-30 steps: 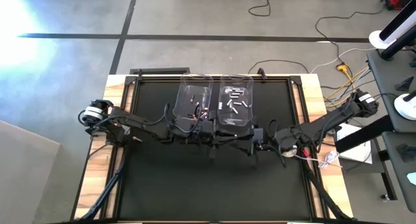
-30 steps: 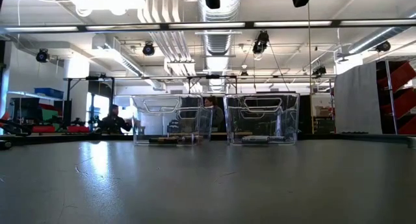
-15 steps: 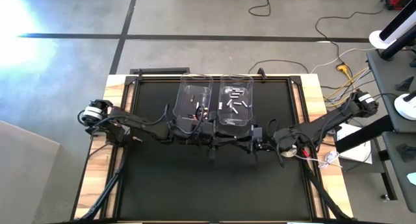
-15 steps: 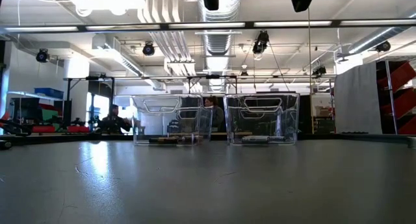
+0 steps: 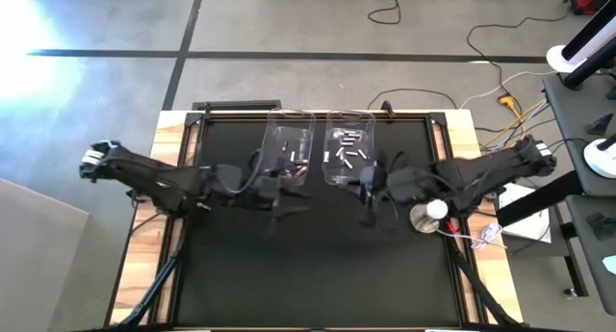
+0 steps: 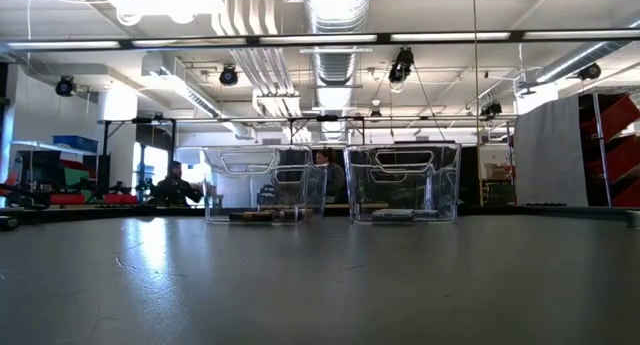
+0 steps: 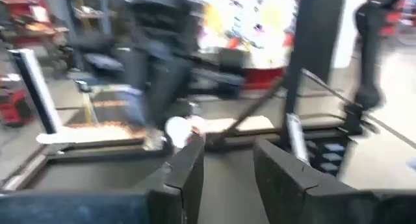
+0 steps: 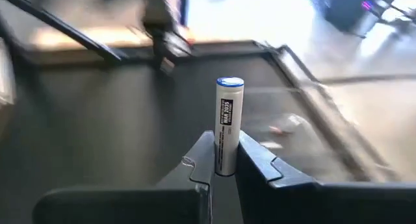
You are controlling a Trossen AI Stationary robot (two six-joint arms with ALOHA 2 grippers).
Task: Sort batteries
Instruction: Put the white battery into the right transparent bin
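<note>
Two clear bins stand side by side at the table's far middle. The left bin (image 5: 289,147) holds dark batteries (image 5: 295,165), and the right bin (image 5: 348,151) holds silvery-white ones (image 5: 350,155). My right gripper (image 8: 224,164) hangs above the mat just near of the right bin (image 5: 367,191), shut on a silvery-white battery with a blue cap (image 8: 227,123). My left gripper (image 7: 227,175) is open with nothing between its fingers, above the mat near of the left bin (image 5: 286,191). Both grippers are above the top of the low view. My right gripper pinches the battery's lower end (image 8: 225,160) between its two fingertips. The rest of the battery, with the blue cap (image 8: 230,82), sticks out past the fingertips. The battery is lifted clear of the table.
The black mat (image 5: 318,265) lies bare on the near side of the bins. A round white disc with a red wire (image 5: 429,215) sits by the right arm. Cables run along the table's right edge (image 5: 486,236). In the low view both bins (image 6: 262,185) (image 6: 403,182) stand before the room.
Both arms have risen; the dark gripper tips seen at the top of the low view have left it. The left arm has drawn back toward the table's left edge, to a spot just near of the left bin. The right gripper has moved a little toward the far edge, closer to the right bin.
</note>
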